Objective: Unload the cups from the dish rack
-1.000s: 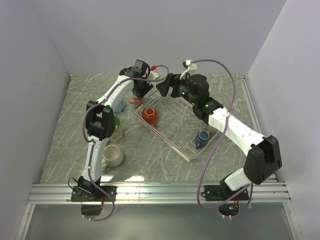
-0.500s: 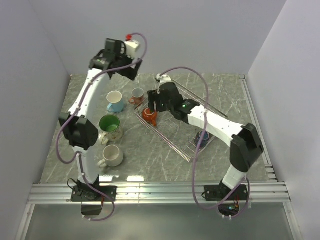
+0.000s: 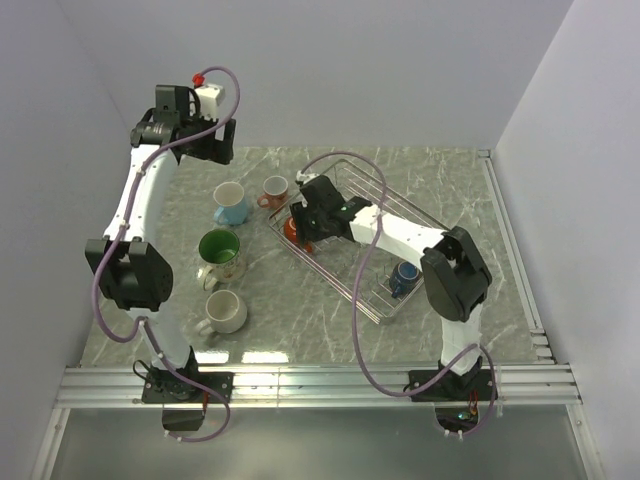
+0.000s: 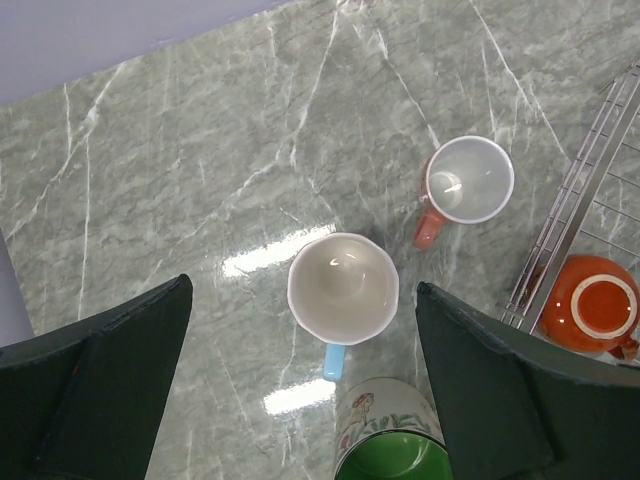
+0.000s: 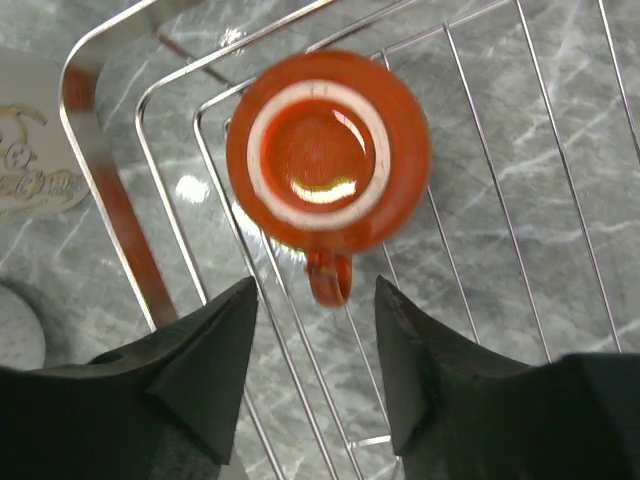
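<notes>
We see a table (image 3: 470, 200) whose top looks like grey-green marble with thin pale veins. It is glossy, because bright patches of light reflect on it in the left wrist view. Plain pale walls (image 3: 350, 70) close the place on the left, on the far side and on the right. A metal rail (image 3: 320, 385) runs along the near edge, where both arms are fixed. The dish rack (image 3: 335, 262) lies diagonally on the right half of the table. Inside it, at its left corner, the orange-red mug (image 5: 328, 150) stands bottom up, and the dark blue mug (image 3: 405, 275) sits toward its near right side. The right gripper (image 5: 314, 290) hangs just over the orange-red mug; its jaws are partly apart, one on each side of the handle, and we see no contact with it. Four mugs stand upright on the bare table left of the rack. The small pinkish-orange mug (image 4: 468, 180) is just beside the rack and the light blue mug (image 4: 343, 290) is next to it. The cream floral mug (image 3: 220, 250) with green inside is nearer to us, and the white mug (image 3: 225, 312) is nearest to the rail. The left gripper (image 3: 212, 145) is lifted high above these mugs, its jaws wide apart and holding nothing.
</notes>
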`<state>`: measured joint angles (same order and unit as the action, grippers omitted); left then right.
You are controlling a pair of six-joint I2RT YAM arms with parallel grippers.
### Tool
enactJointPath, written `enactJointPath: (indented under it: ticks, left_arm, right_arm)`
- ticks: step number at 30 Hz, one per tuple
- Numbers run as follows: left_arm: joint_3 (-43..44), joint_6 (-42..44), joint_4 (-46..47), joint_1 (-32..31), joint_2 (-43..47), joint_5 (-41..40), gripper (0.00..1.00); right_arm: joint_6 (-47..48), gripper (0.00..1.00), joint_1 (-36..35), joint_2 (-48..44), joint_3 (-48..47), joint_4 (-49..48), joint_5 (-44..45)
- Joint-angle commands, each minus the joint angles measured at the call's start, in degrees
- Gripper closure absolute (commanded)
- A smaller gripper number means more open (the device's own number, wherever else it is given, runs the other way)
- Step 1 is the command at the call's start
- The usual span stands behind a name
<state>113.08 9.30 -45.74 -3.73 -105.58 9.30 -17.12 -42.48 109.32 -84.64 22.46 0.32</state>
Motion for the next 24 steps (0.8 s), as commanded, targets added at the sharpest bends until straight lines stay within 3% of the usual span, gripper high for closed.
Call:
enactJointPath:
  ticks: [1,6,13,20,24]
  left_arm:
    - [0.1,-0.7,0.5,0.3,3.8,3.2,0.01]
    - [0.3,-0.7,0.5,0.4,3.6,4.1,0.01]
    - [0.7,-0.5,0.3,0.4,3.4,5.1,0.01]
    - [0.4,-0.4,0.2,0.4,3.4,5.9,0.01]
    - [0.5,-0.3,0.1,0.4,3.5,6.0,0.01]
  right_arm:
    - [-0.9,0.46,0.0,2.6,-4.4,1.9,0.9]
    - [-0.9,0.46,0.0,6.7,-7.7,4.4,3.5]
    - [-0.8,0.68,0.1,7.7,-7.6,4.5,6.1]
    - [0.2,0.65,0.4,10.0,-8.6,4.9,6.8]
    - [0.1,0.78,0.6,9.8,-8.2,3.6,7.3]
